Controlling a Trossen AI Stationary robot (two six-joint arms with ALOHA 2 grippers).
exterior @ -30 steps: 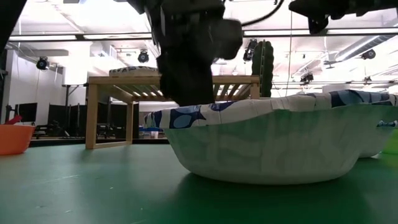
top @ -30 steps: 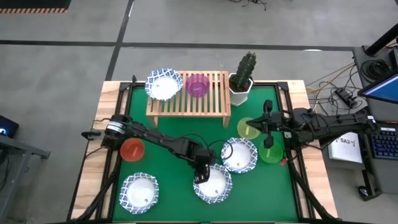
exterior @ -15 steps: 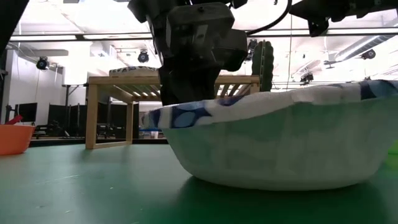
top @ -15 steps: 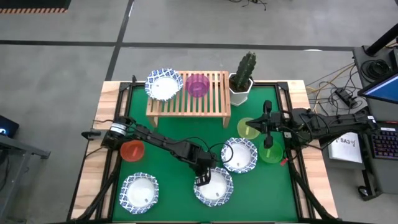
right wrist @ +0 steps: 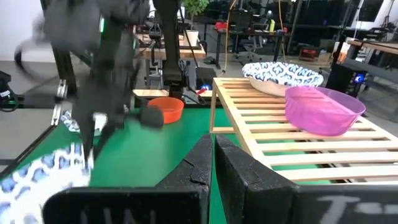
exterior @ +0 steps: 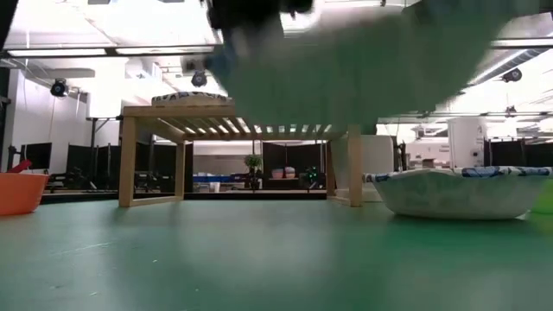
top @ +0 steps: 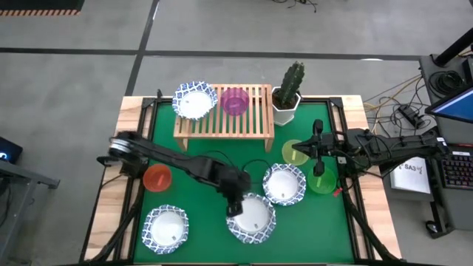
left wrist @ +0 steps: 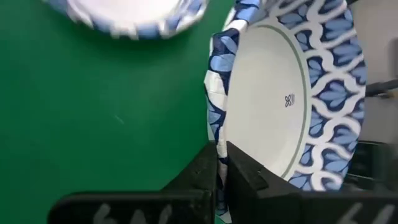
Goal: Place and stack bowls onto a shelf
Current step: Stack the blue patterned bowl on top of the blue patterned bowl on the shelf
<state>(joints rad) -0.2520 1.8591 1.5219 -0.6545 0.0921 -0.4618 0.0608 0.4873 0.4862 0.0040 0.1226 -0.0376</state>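
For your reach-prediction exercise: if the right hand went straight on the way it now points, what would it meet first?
Probably the low light-wood slatted shelf: the shut right hand points at its near corner, though depth is unclear.

Bright overhead light, motion-blurred lifted bowl (exterior: 363, 60)

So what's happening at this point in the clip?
The left gripper is shut on the rim of a blue-patterned bowl and holds it clear of the green table, as the low view shows. One patterned bowl and a purple bowl already sit on the wooden shelf. The right gripper waits, shut, near the yellow bowl.
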